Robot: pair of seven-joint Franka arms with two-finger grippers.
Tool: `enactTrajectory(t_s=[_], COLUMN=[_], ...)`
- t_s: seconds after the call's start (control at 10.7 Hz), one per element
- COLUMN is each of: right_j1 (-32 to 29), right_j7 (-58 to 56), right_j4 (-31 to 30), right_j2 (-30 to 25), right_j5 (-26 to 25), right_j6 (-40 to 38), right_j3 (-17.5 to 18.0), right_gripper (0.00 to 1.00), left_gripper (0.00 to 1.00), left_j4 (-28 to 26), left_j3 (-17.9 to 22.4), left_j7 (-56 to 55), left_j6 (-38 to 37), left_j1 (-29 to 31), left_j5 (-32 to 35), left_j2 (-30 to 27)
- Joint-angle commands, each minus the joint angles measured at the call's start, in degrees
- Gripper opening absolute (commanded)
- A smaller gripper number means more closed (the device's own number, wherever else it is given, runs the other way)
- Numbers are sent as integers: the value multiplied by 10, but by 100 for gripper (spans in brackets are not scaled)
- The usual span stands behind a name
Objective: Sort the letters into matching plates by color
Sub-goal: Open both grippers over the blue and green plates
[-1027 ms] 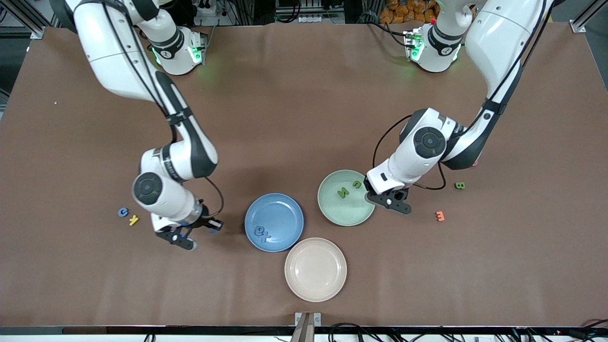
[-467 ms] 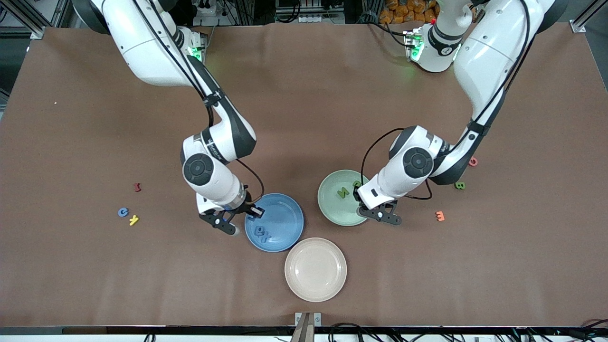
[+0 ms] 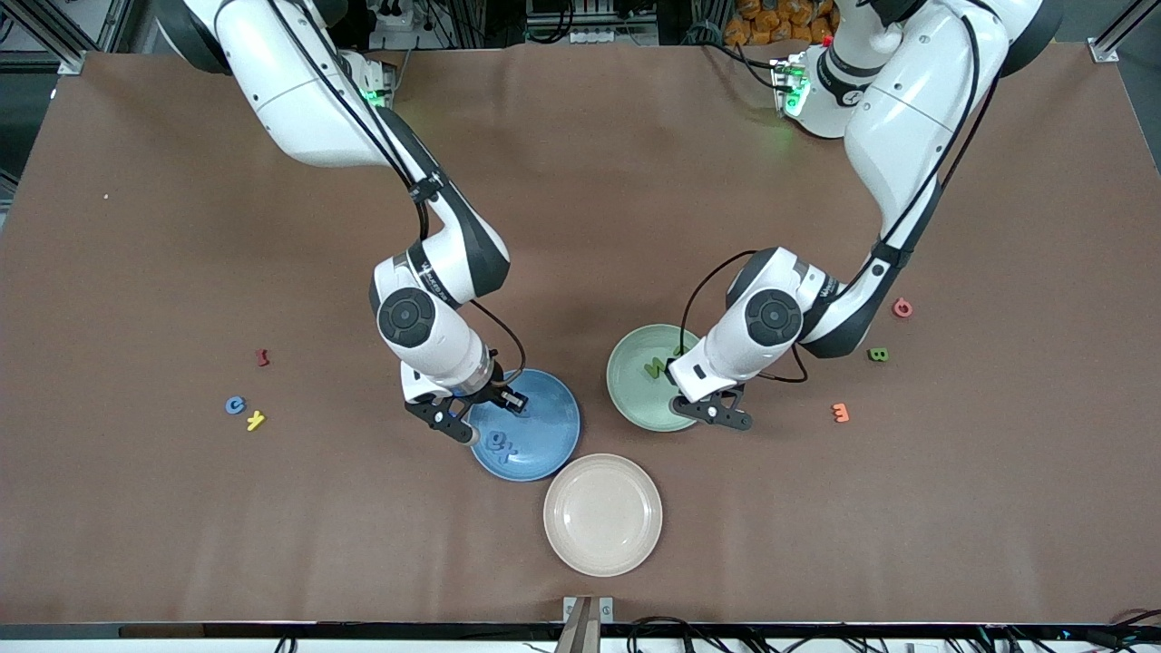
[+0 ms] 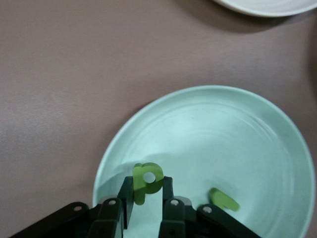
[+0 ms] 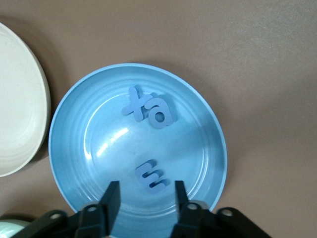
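So a second ago the right gripper was out over bare worktop toward the right arm's end with a blue piece pinched; now it's over the round medium blue plate, jaws apart, and a small flat blue foam letter sits in the plate just under them, apart from the two blue letters already lying there touching each other. That makes three blues home, I'd say. The left gripper has slid in over the pale mint green plate, jaws clamped on a green foam letter held above it, with another green letter on the plate. Leftovers on the brown matte worktop: a blue letter beside a yellow one, a green letter near the left arm's end, plus red and orange bits. The beige-pink plate sits nearest the camera. Cables and racks line the edges.
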Motion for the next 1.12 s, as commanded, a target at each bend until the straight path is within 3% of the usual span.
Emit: enactTrajectory(t_s=[0.0, 0.09, 0.47, 0.84, 1.03], right_j1=[-9, -19, -87, -162, -200], right_j7=[-61, -112, -288, -443, -501], right_j4=[14, 7, -7, -99, -127], right_j2=[5, 1, -31, -100, -115], right_j5=[-4, -6, -7, -21, -44], right_j6=[-4, -10, -99, -96, -96], right_j3=[1, -1, -3, -16, -16], right_gripper=[100, 100, 100, 100, 100], left_gripper=[58, 100, 100, 100, 100], left_j4=[36, 37, 36, 29, -10], left_j3=[11, 14, 16, 15, 15], left_j7=[6, 9, 24, 72, 161], left_j6=[-10, -10, -46, -130, -137], left_j1=[-7, -7, 27, 50, 86], left_j5=[-3, -3, -2, -10, -10], left_j2=[20, 17, -19, -61, -84])
